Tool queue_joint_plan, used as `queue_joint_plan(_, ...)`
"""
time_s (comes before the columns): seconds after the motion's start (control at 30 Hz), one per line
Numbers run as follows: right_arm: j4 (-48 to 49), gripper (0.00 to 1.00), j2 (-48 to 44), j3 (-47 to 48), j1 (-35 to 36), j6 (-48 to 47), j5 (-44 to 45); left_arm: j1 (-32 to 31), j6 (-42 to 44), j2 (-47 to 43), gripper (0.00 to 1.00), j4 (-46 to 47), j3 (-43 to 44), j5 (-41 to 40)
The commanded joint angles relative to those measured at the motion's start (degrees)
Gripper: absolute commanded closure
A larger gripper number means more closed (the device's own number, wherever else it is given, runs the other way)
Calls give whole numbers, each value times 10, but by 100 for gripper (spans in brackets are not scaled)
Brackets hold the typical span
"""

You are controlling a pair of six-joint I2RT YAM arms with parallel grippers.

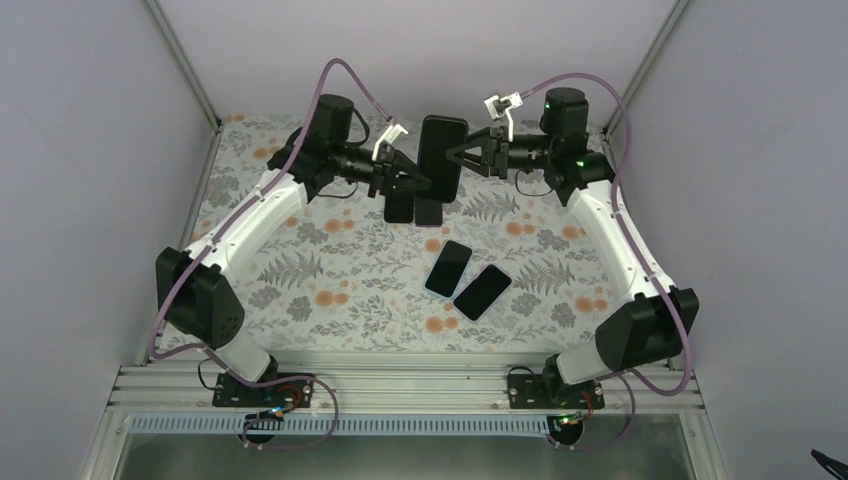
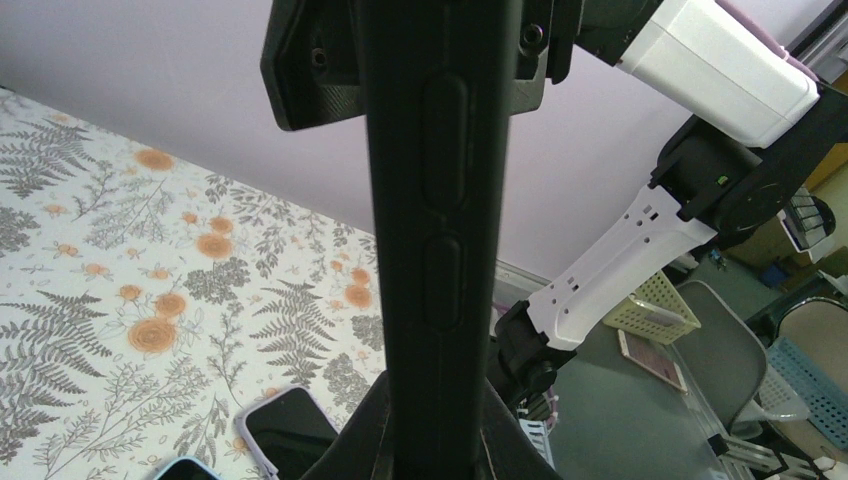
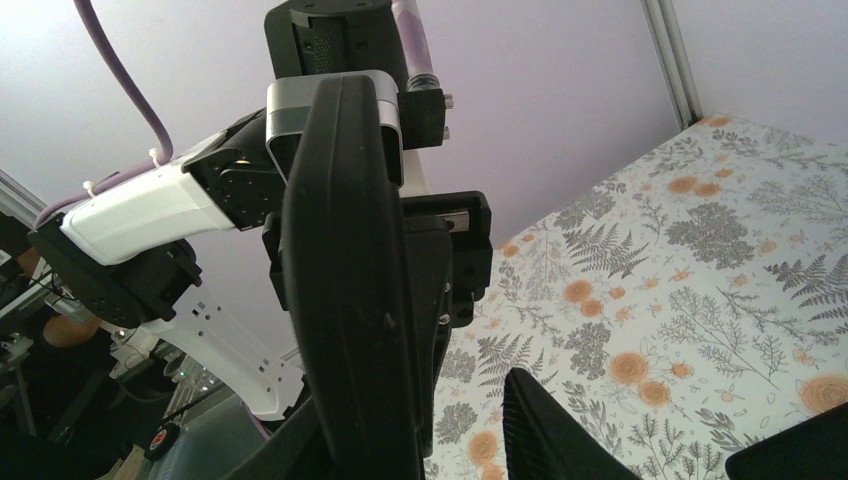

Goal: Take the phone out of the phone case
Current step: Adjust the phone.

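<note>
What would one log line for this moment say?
left gripper: shut on cased phone | right gripper: open at its other edge | four phones: flat on table

Phones (image 1: 449, 268) mid-table (paired), left cloth (image 1: 300, 290) open

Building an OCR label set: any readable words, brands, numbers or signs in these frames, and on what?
No text can be read in any view.
cased phone: plain black, no brand or print visible.
dark phone and its neighbour on the table: screens blank.
white arm links: no lettering visible.
</note>
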Motion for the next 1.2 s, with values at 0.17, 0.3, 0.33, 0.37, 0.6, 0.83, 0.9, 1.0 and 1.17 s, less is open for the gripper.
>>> queue_joint_plan(0.17, -89, 69, 24, 40, 12, -72, 17, -9, 75, 21, 98, -67, 43, 0)
queue_joint_plan(0.3, -96, 75, 27, 43, 13, -73, 17, -9, 84, 23, 98, -76, 46, -4)
queue_joint_plan(0.33, -97, 77, 28, 44, 13, -75, 17, -9, 84, 23, 98, -77, 46, -6)
queue_joint_plan(0.37, -98, 79, 29, 46, 13, -74, 16, -9, 87, 24, 98, -78, 46, -8)
queue_joint_plan(0.6, -89, 96, 32, 48, 12, -60, -2, -8, 100, 25, 96, -91, 53, -17)
queue_joint_plan(0.83, -26, 96, 25, 47, 8, 0, -30, -4, 140, 23, 55, -132, 90, -10)
queue_joint_plan(0.9, -1, 96, 24, 46, 5, 23, -40, 0, 143, 20, 50, -135, 92, -8)
queue_joint_plan(1.0, 29, 96, 24, 49, -2, 48, -59, 9, 151, 13, 45, -144, 85, 5)
queue_joint_plan(1.17, 62, 96, 25, 50, -19, 65, -110, 18, 157, -18, 44, -127, 44, 15)
